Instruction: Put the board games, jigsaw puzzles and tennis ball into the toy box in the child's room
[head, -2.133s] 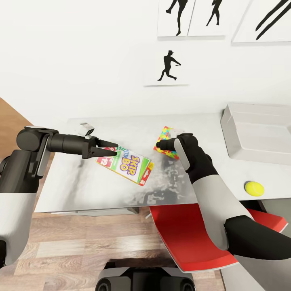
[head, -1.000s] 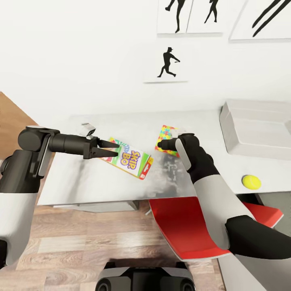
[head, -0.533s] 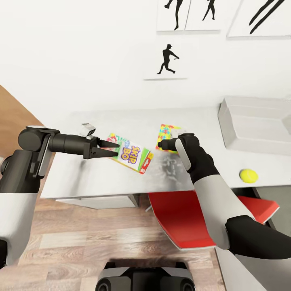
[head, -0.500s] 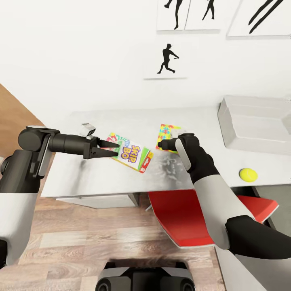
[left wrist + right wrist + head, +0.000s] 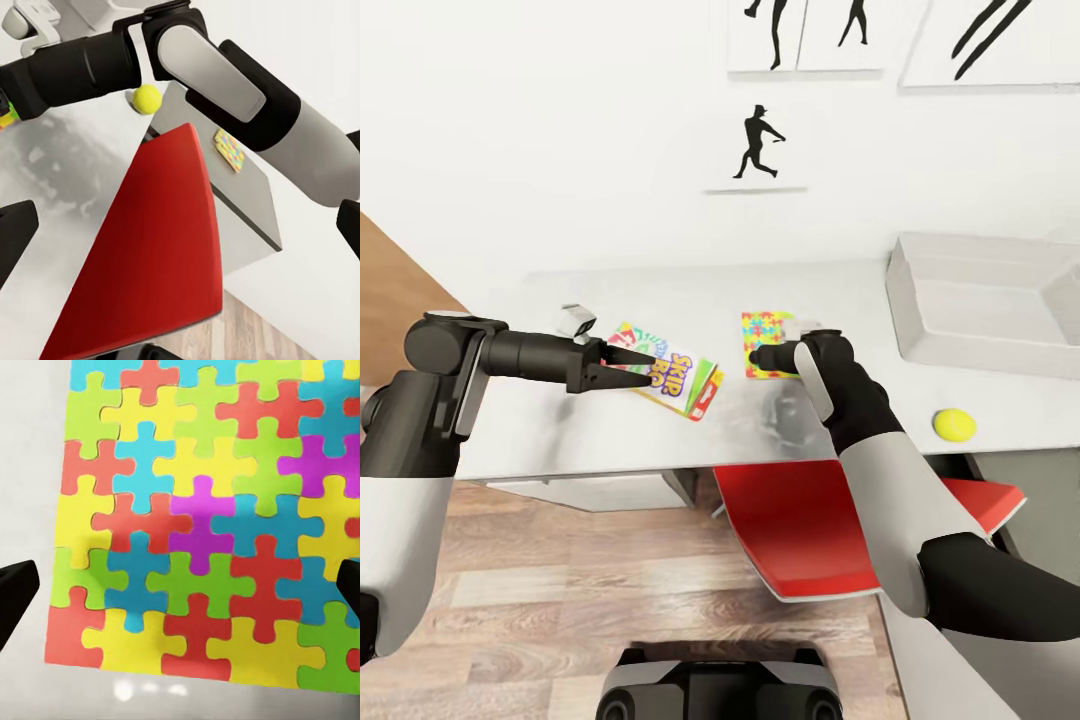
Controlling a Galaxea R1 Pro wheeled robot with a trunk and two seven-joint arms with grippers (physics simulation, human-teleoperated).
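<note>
The white SKIP BO board game (image 5: 672,380) lies flat on the table (image 5: 560,430). My left gripper (image 5: 642,368) hovers open at the box's left end, pointing right; the left wrist view has its gripper (image 5: 180,225) spread wide with nothing between the fingers. A many-coloured jigsaw puzzle (image 5: 762,342) (image 5: 195,510) lies mid-table, directly under my open right gripper (image 5: 758,358) (image 5: 180,592). The tennis ball (image 5: 954,424) (image 5: 147,98) rests near the table's front right edge. At the back right stands the grey toy box (image 5: 920,340). A second jigsaw (image 5: 229,148) lies on a lower grey top.
A red chair (image 5: 810,530) (image 5: 157,255) is pushed under the table's front edge, below my right arm. Wood-plank floor (image 5: 560,590) lies in front. Baseball-player silhouette pictures (image 5: 758,145) hang on the white wall behind the table.
The whole picture has shifted, so the camera moved: table and toys slid left and slightly up. Both arms keep their pose, and the left gripper now reaches further over the SKIP BO box.
</note>
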